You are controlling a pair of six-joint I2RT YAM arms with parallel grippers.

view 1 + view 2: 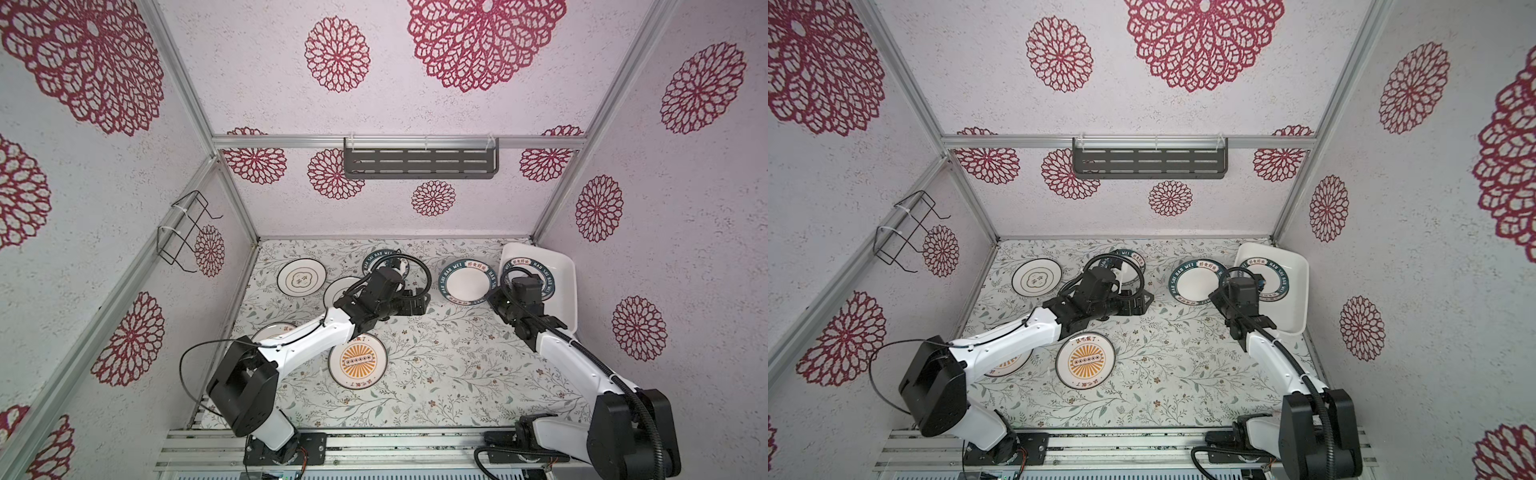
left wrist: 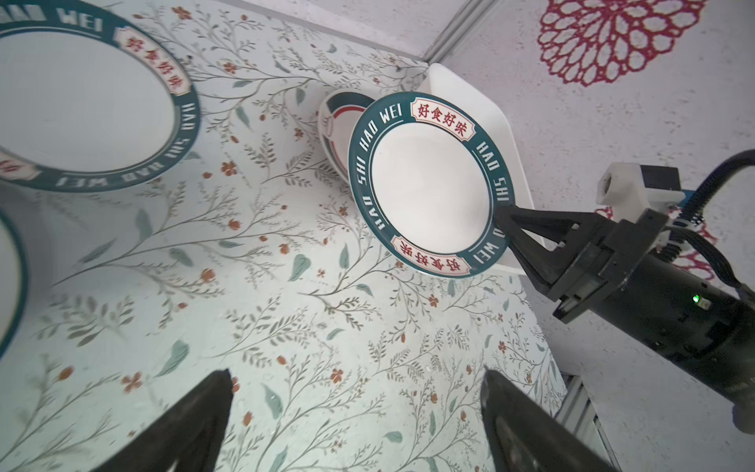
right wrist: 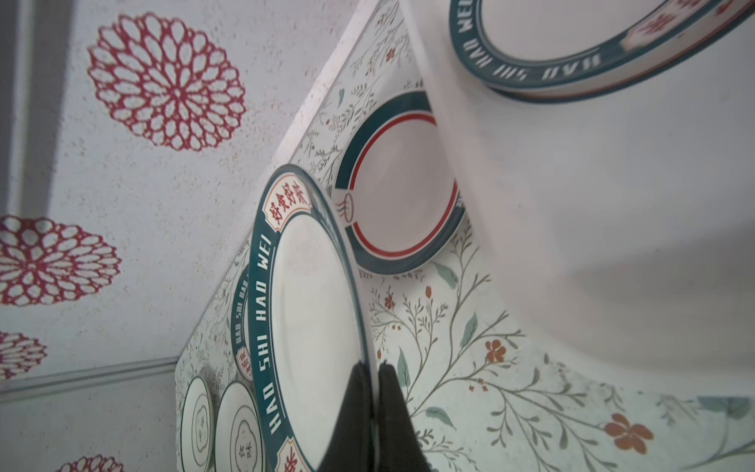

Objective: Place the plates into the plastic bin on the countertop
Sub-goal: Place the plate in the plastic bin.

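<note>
Your right hand [image 3: 374,370] is clamped tight on the rim of the held plate [image 2: 425,188], a teal-rimmed one that hangs tilted above the desk [image 1: 436,365]. It sits just beside the plastic bin [image 1: 561,320], on the side facing the desk's middle. In the right wrist view a strip of desk shows between the plate's edge and the bin wall.

Below it a teal-and-red ringed plate [image 3: 404,204] lies flat, close by that wall. Inside the bin a second teal-rimmed plate [image 1: 546,276] takes the far end, and the near end's floor is bare.

Your left hand [image 2: 356,372] hovers over mid-desk with its jaws spread wide, gripping nothing.

From there to the near right corner the desk runs bare. The sunburst plate [image 1: 357,360] lies beside your left arm.
</note>
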